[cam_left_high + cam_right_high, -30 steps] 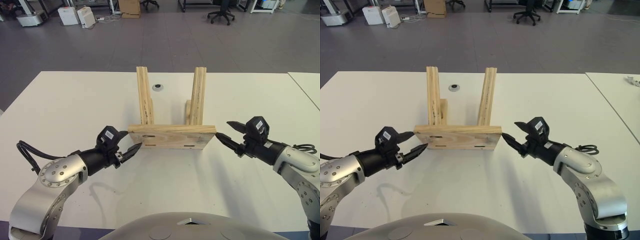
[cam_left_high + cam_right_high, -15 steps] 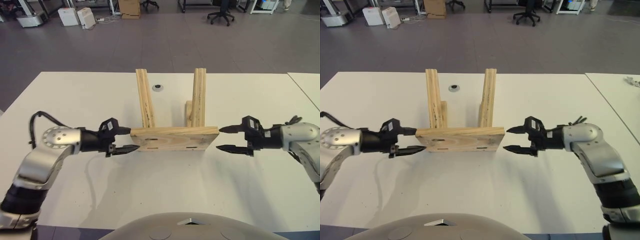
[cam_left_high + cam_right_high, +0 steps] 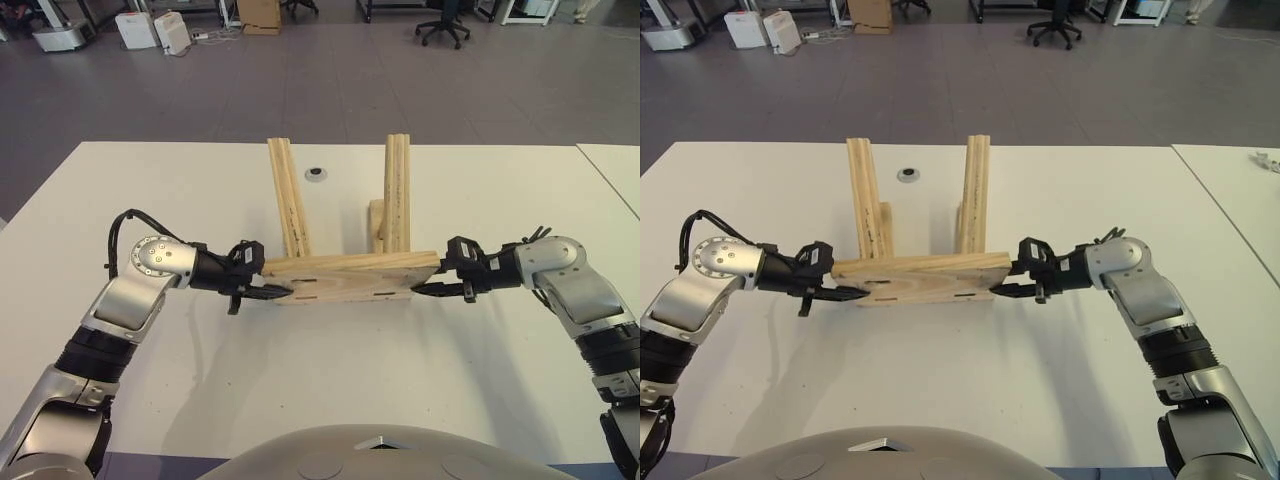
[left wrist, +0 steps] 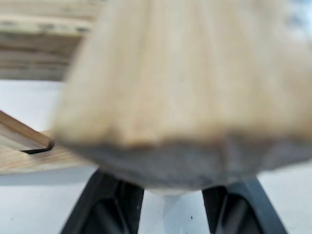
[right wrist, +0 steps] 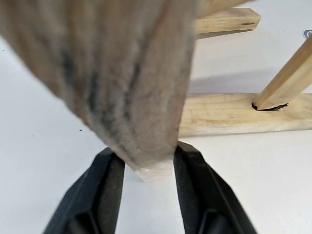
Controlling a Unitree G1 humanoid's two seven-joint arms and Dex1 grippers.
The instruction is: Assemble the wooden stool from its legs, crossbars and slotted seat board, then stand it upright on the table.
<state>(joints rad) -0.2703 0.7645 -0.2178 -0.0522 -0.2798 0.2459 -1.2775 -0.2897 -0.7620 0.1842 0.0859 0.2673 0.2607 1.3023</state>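
The stool (image 3: 345, 240) is seen lying on its side on the white table (image 3: 150, 190), and its seat board (image 3: 350, 278) stands on edge between the two claws. The left end of the board is pinched by the left claw (image 3: 268, 282), with one finger on the near face and one on the far face. In the left wrist view, the wood (image 4: 185, 87) is seen pressed in between the black fingers (image 4: 109, 209). The right end of the board is pinched in the same way by the right claw (image 3: 432, 282), and both of its fingers (image 5: 105, 185) are laid against the wood (image 5: 112, 73). Beyond the claws, away from the robot, the two legs (image 3: 285, 205) are stretched out flat over the table. A short crossbar (image 3: 376, 222) is seen beside the leg nearer to the right claw. Farther beyond the left claw, between the far ends of the legs, a small black round part (image 3: 316, 174) is lying on the table.
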